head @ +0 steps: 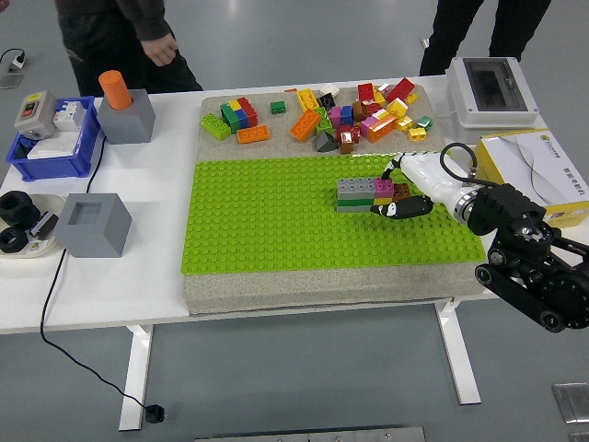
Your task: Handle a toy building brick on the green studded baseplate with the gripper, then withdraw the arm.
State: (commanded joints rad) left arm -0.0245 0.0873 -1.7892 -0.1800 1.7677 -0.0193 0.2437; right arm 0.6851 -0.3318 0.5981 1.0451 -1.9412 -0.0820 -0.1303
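A green studded baseplate (pixel 276 221) lies on a beige mat in the middle of the table. On its right part stands a small brick stack (pixel 357 193): a grey brick over green, with a magenta brick (pixel 385 188) and a dark red one at its right end. My right hand (pixel 398 195) comes in from the right and its white and black fingers are curled around the magenta brick at the stack's right end. My left arm is out of the picture.
Several loose coloured bricks (pixel 322 112) lie on the mat behind the baseplate. A grey block with an orange cylinder (pixel 123 109), a blue bin (pixel 53 143) and a hollow grey block (pixel 92 224) stand left. A white box (pixel 491 90) and a carton (pixel 543 175) stand right. A person (pixel 120 37) stands at the far left.
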